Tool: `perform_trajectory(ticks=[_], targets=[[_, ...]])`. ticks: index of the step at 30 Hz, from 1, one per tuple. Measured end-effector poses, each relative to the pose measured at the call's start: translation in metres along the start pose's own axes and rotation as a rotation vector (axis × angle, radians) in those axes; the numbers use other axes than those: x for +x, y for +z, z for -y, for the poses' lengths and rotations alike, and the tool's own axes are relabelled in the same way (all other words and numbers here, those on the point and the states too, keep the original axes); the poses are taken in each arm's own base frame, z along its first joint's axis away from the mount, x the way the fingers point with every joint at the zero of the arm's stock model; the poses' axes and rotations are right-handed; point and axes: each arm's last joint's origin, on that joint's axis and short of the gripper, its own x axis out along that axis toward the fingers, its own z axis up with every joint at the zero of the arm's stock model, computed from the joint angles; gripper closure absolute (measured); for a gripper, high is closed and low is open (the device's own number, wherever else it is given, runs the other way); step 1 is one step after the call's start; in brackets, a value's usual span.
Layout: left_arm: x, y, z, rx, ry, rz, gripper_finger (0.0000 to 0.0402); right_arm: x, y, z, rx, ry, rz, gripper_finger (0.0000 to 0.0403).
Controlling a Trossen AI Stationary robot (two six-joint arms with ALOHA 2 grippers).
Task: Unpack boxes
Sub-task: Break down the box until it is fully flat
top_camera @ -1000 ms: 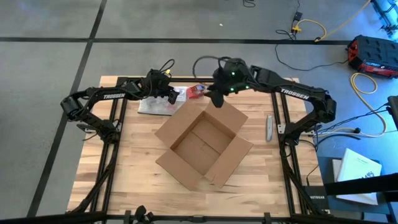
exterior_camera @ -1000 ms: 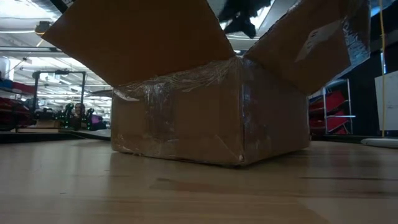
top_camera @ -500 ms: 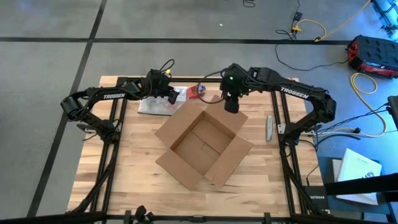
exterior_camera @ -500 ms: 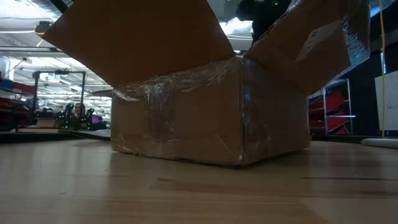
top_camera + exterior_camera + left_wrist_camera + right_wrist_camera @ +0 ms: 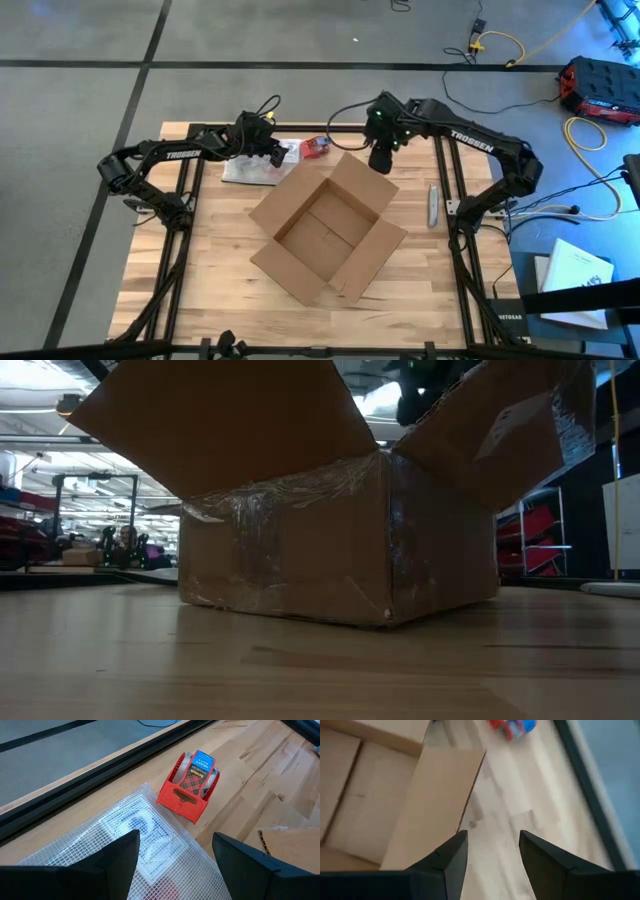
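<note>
Box (image 5: 328, 235) first, high view: we see it mid-table w/ all four flaps folded out, inside looks bare cardboard. Left arm reads "TROSSEN" in white on its forearm, right arm the same. Left gripper (image 5: 275, 153) sits at the far edge of the table, over a clear mesh bag (image 5: 250, 165), well apart from the box's far-left flap. Right gripper (image 5: 381, 160) hangs just past the far-right flap, near its outer edge, not touching as far as we can tell. Red tape dispenser (image 5: 314, 147) lies between the two grippers, by the far rail. A grey utility knife (image 5: 433, 204) lies on the wood right of the box.

Low view: box (image 5: 335, 535) fills the frame, sides wrapped w/ shiny clear tape, flaps up and outward. A pale label shows on the right flap; we can't read it. Dark arm part shows above the right flap.

Left wrist view: dispenser (image 5: 189, 785) reads "Scotch" on tartan, blue tab says "HEAVY DUTY" as best we can make out. Bag (image 5: 127, 847) lies under the left gripper (image 5: 175, 857); fingers apart, nothing between them. A box corner (image 5: 290, 842) shows off to the side.

Right wrist view: right gripper (image 5: 490, 852) fingers apart, holding nothing, over bare wood right beside the flap edge (image 5: 427, 805). Dispenser (image 5: 512, 726) shows blurred beyond.
</note>
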Motion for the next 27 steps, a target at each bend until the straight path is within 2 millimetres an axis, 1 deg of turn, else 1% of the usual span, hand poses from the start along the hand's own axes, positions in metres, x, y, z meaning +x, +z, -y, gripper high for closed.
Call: perform_trajectory(ticks=[5, 8, 13, 15, 18, 22, 24, 27], targets=[[0.000, 0.000, 0.000, 0.000, 0.000, 0.000, 0.0163, 0.021, -0.014, 0.001, 0.045, 0.024, -0.077, 0.0238], [0.000, 0.000, 0.000, 0.000, 0.000, 0.000, 0.0163, 0.031, -0.028, 0.000, 0.115, 0.035, -0.176, 0.0238], [0.000, 0.000, 0.000, 0.000, 0.000, 0.000, 0.0163, 0.033, -0.029, -0.001, 0.261, 0.050, -0.149, 0.0238], [0.000, 0.000, 0.000, 0.000, 0.000, 0.000, 0.0163, 0.030, -0.026, -0.002, 0.307, 0.067, -0.106, 0.0238], [0.000, 0.000, 0.000, -0.003, 0.000, 0.001, 0.0163, 0.017, -0.020, -0.003, 0.360, 0.070, -0.045, 0.0238], [0.000, 0.001, 0.002, -0.100, -0.007, 0.009, 0.0163, 0.002, -0.014, -0.004, 0.442, 0.080, 0.049, 0.0238], [0.000, 0.000, 0.002, -0.146, -0.005, 0.001, 0.0163, -0.001, -0.010, -0.005, 0.476, 0.141, 0.090, 0.0238], [0.000, 0.001, 0.002, -0.159, -0.011, 0.017, 0.0163, -0.001, -0.006, -0.007, 0.487, 0.218, 0.122, 0.0238]])
